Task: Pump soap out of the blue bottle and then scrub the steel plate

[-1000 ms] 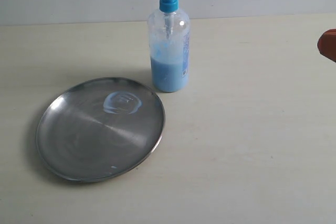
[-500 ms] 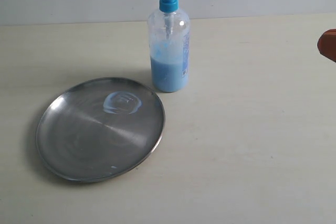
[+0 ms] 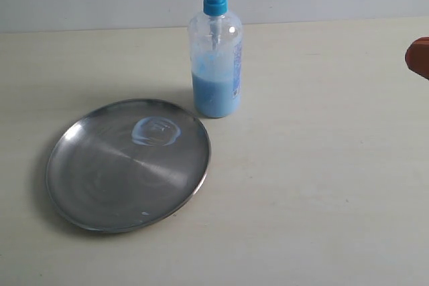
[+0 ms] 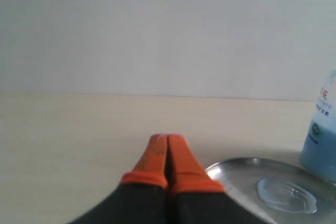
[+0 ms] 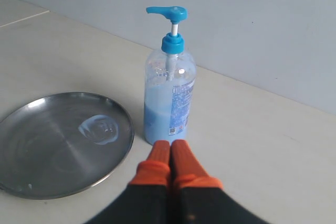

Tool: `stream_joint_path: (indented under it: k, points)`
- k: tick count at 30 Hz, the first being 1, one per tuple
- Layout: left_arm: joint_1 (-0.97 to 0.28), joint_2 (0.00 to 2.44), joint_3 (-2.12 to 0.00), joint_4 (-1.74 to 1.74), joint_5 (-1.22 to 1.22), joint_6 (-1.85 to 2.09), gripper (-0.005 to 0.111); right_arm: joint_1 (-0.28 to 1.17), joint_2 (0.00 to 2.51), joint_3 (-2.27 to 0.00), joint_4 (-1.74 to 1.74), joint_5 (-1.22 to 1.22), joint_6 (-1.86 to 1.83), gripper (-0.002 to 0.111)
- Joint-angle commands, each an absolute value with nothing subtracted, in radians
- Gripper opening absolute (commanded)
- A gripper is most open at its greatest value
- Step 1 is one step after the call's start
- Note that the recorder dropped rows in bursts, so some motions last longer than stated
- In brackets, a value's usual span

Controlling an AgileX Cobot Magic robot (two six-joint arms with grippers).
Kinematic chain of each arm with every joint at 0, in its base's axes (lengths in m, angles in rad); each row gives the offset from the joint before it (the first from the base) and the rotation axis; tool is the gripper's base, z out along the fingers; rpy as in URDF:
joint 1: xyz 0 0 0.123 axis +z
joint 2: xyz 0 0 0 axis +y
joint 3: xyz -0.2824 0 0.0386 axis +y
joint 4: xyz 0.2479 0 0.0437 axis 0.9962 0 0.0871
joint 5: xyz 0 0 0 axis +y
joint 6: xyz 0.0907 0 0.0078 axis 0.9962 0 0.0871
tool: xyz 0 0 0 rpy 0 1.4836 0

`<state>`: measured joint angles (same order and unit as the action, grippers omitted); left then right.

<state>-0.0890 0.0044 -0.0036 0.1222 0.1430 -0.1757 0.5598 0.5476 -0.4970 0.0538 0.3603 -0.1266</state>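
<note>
From across the table, the steel plate (image 3: 94, 185) lies flat at about eight o'clock from the blue bottle (image 3: 216, 65), the two just apart. I reckon that spacing is so the spout, pointing toward nine o'clock, can drop its load onto the metal. A blob of the soap (image 3: 155, 130) already sits on the plate's face near one o'clock, the side closest to the bottle, so the pumping looks done and the scrubbing not yet begun. A reddish tip at the three o'clock edge is probably the right gripper (image 3: 418, 57), parked well clear of both. From the left wrist, the left gripper (image 4: 167, 141) has its orange fingers pressed together on nothing and hangs over bare table near the plate's rim, with the blob and the foot of the bottle beyond. From the right wrist, the right claw is likewise closed and empty, aimed at the bottle, which stands upright just ahead of the fingertips at their twelve o'clock, the plate beside it. By my count: one bottle, one plate, one main blob of soap plus a tiny speck near the plate's six o'clock rim, two claws, and no sponge or cloth that I can see.
</note>
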Motion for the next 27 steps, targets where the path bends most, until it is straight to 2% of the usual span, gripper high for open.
stream_joint_path:
  k: [1, 11, 27]
  points:
    - [-0.067, 0.000, 0.000, 0.127, 0.234, -0.187, 0.000, 0.558, 0.543, -0.494, 0.052, 0.356, -0.131, 0.000]
    - [-0.067, 0.000, 0.000, 0.127, 0.348, -0.303, 0.000, 0.558, 0.543, -0.494, 0.052, 0.356, -0.131, 0.000]
    - [-0.067, 0.000, 0.000, 0.127, 0.348, -0.296, 0.000, 0.558, 0.543, -0.494, 0.052, 0.356, -0.131, 0.000]
